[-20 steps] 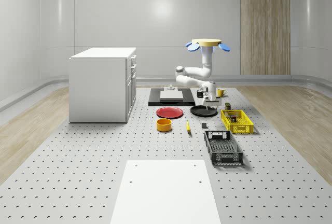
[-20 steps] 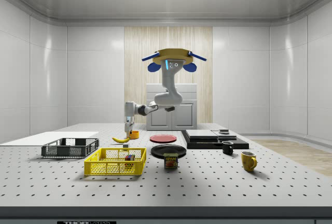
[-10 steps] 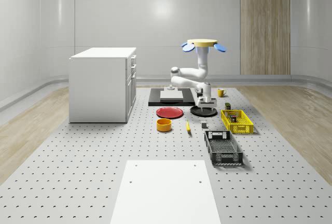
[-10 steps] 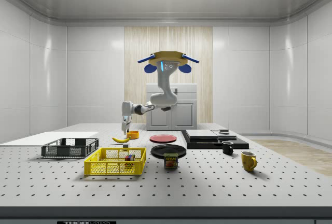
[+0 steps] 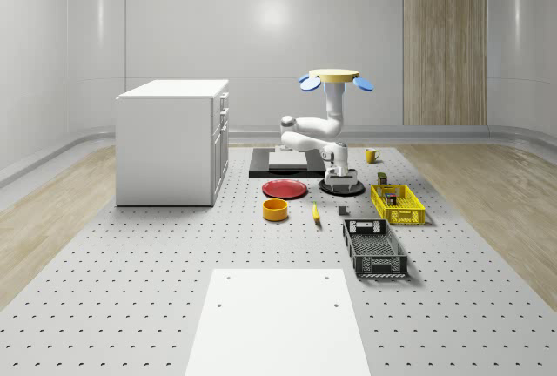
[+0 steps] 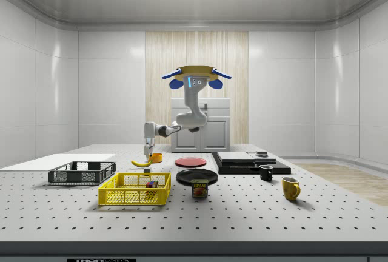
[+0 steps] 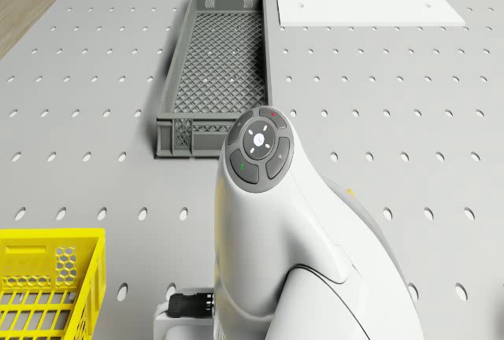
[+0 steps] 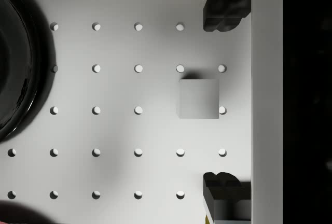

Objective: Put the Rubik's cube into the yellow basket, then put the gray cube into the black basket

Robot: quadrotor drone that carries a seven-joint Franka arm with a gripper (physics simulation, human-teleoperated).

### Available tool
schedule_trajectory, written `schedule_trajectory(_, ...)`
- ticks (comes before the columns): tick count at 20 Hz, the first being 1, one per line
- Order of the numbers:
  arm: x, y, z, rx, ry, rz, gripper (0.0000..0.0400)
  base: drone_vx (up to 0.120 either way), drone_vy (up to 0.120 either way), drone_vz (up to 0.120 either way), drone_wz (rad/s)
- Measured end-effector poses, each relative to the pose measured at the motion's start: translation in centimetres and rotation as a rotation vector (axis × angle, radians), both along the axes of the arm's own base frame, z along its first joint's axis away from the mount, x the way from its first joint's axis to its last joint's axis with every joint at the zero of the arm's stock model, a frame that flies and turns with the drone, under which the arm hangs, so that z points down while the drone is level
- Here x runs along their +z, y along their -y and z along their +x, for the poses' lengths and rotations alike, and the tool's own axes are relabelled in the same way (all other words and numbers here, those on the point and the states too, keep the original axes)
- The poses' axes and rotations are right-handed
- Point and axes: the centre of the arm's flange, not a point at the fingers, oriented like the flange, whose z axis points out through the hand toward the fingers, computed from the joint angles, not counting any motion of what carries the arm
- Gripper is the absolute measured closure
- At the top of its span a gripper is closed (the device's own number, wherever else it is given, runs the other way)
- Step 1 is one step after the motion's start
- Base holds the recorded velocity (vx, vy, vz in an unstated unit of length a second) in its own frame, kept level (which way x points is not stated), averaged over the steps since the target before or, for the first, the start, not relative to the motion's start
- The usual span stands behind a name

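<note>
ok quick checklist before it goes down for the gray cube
1. Rubik's cube inside yellow basket: ok.
2. Gray cube free on the table, between the fingertips in the wrist view: ok.
3. Gripper open wide: ok.
4. Black plate apart from the cube: ok.
5. Black basket empty: ok.
6. Drone hovering above the table: ok.
</note>
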Motion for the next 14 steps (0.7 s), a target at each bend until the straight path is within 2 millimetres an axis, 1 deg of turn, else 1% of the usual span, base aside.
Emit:
schedule_trajectory(7, 0.0, 0.0, 0.0, 0.000, 0.000, 0.000, 0.0000, 0.000, 0.000, -0.120, 0.000)
schedule_trajectory(8, 0.1, 0.0, 0.0, 0.000, 0.000, 0.000, 0.0000, 0.000, 0.000, -0.080, 0.000)
schedule_trajectory(11, 0.8, 0.0, 0.0, 0.000, 0.000, 0.000, 0.0000, 0.000, 0.000, 0.000, 0.000)
schedule_trajectory(14, 1.9, 0.0, 0.0, 0.000, 0.000, 0.000, 0.0000, 0.000, 0.000, 0.000, 0.000)
